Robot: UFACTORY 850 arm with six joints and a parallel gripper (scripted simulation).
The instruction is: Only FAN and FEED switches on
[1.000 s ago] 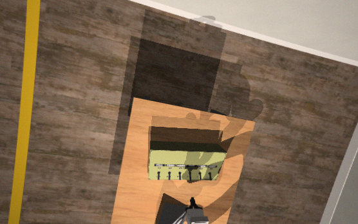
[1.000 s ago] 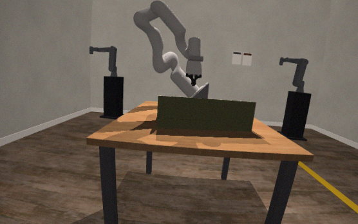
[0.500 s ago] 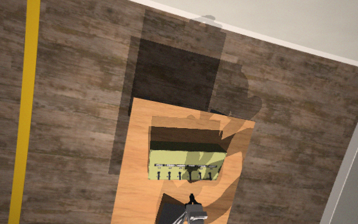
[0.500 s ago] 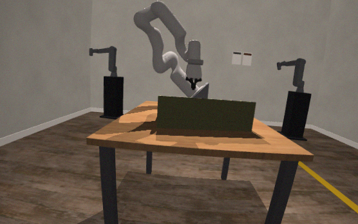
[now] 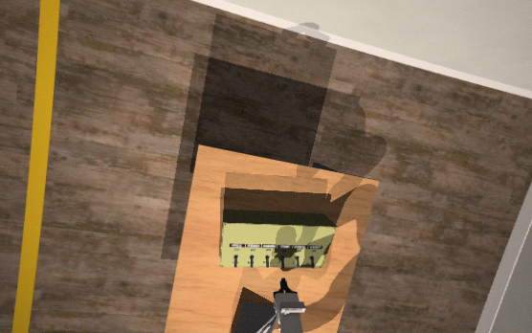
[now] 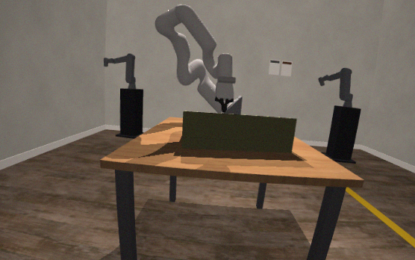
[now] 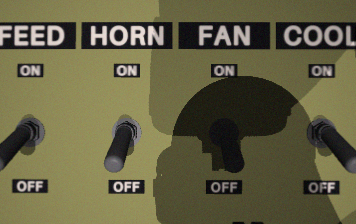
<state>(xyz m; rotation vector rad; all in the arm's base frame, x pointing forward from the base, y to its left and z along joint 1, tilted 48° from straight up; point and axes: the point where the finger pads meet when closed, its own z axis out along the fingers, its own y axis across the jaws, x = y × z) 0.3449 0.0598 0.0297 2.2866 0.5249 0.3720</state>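
The olive-green console (image 5: 277, 243) stands on the wooden table (image 5: 268, 249), its sloped face with a row of toggle switches toward my arm. My gripper (image 5: 283, 283) is shut and empty, close in front of the face and lined up with the FAN switch. In the wrist view the FEED lever (image 7: 17, 142), HORN lever (image 7: 120, 147), FAN lever (image 7: 229, 147) and COOL lever (image 7: 337, 147) all point down toward OFF. The FAN lever lies in my gripper's shadow. In the exterior view only the console's back (image 6: 238, 131) shows, with my gripper (image 6: 224, 105) behind its top edge.
The console's other switches fall outside the wrist view. Two small arms on black pedestals (image 6: 130, 112) (image 6: 342, 132) stand on the floor beyond the table. A yellow line (image 5: 35, 163) runs along the floor.
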